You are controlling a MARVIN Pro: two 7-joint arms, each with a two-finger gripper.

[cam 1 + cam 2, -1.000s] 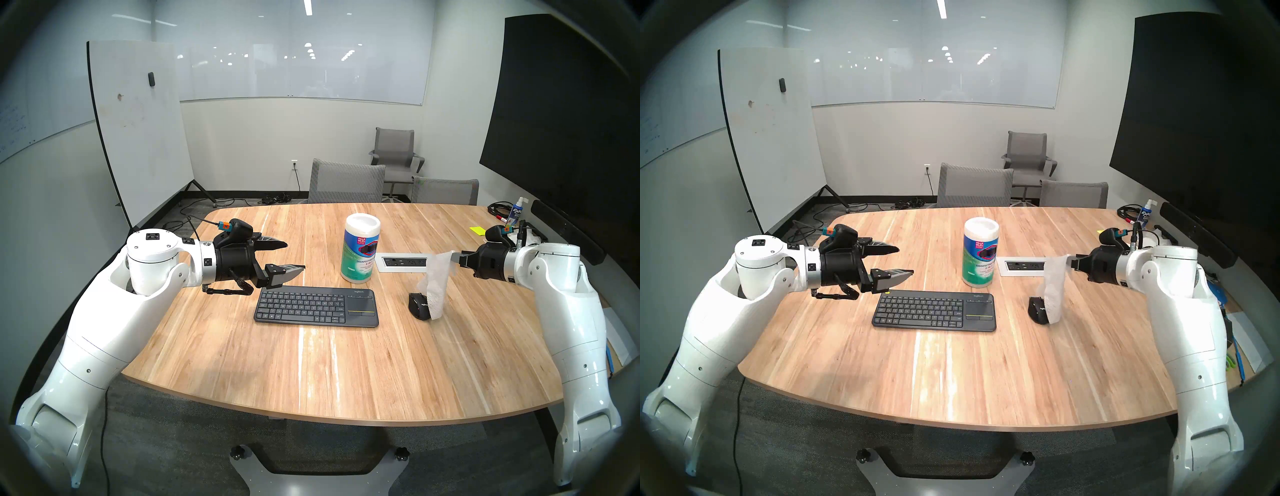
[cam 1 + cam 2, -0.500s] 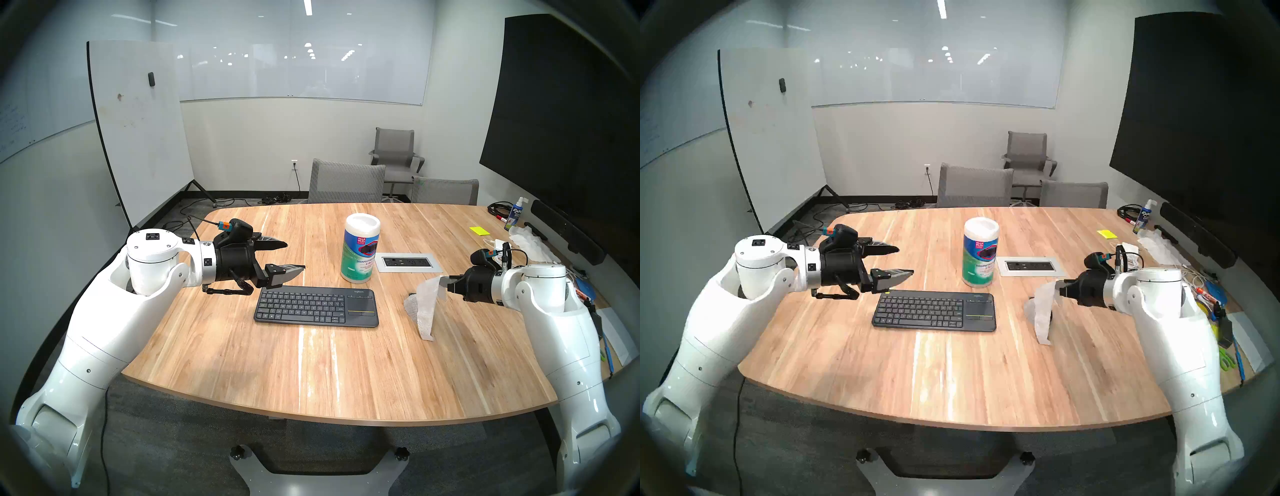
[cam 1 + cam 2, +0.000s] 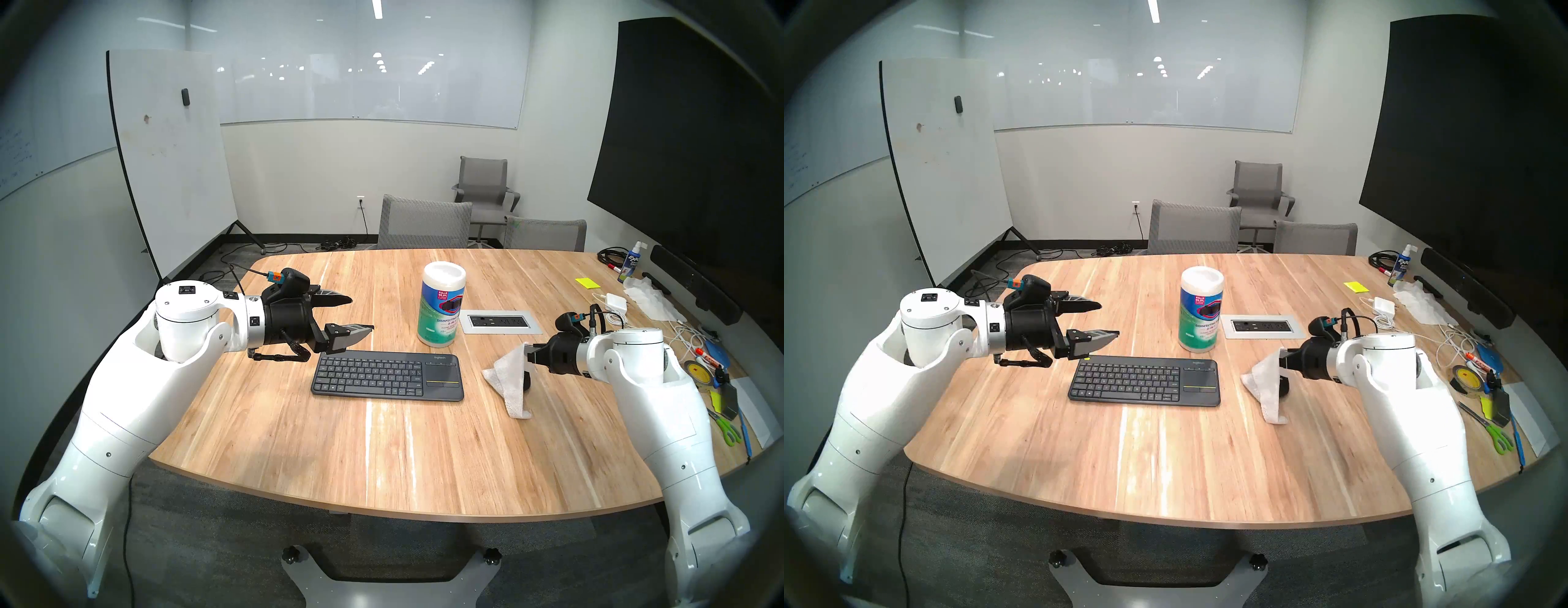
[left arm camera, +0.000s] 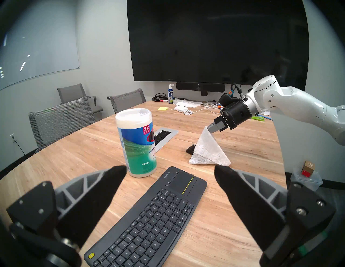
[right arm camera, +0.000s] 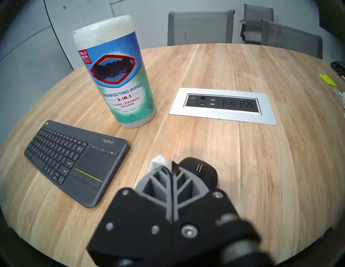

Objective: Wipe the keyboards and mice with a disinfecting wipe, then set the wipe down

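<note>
Two pincers share the job, and only one is working. My left pincer hangs spread wide and empty above the keyboard's ten o'clock corner, clear of it, parked, I judge, so the other arm has room.

Nearer my right side, the right pincer is clamped tight on the top corner of the wipe. I hold it by one corner so the sheet falls as a tent, with its lower edges spread on the counter. That tent drapes over the mouse, which sits at about three o'clock from the keyboard, apart from it. From the head views the mouse is almost fully hidden; only a dark sliver shows at the wipe's edge.

I judge the mouse wipe is in hand and the keyboard is still to be done. Dragging the limp sheet may shove the light mouse along, so I want gentle pressure.

Farther out, at about one o'clock from the keyboard, stands the wipe canister, upright, with the outlet plate beside it.
</note>
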